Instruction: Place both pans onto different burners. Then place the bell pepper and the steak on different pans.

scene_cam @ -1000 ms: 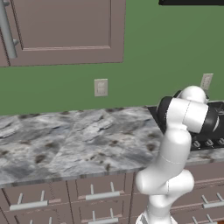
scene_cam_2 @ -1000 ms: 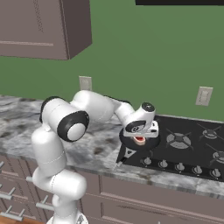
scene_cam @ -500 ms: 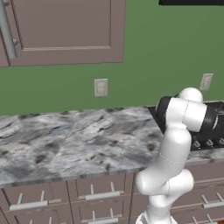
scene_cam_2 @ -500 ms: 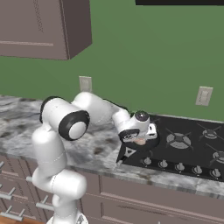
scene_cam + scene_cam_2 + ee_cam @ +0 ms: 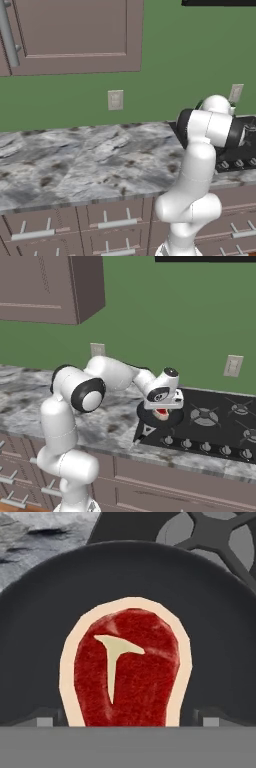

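A round black pan [image 5: 60, 607] fills most of the hand view, and the steak [image 5: 127, 672], red with a pale fat rim, lies flat in it. My gripper [image 5: 127, 718] is open just above it. One fingertip [image 5: 47, 718] stands on each side of the meat, close to its rim. In the right base view the gripper [image 5: 161, 409] points down over the pan [image 5: 146, 417] at the left front of the black cooktop [image 5: 225, 432], with the steak [image 5: 161, 414] showing red below the hand. The bell pepper is out of view.
A spoked burner [image 5: 204, 417] lies right of the pan, and silver knobs [image 5: 205, 446] line the cooktop's front edge. Marble counter [image 5: 75, 160] stretches to the left. Wall outlets [image 5: 233, 366] sit behind, and a cabinet [image 5: 50, 286] hangs high on the left.
The hand has risen slightly higher over the pan. The jaws stayed open and the steak stayed in the pan.
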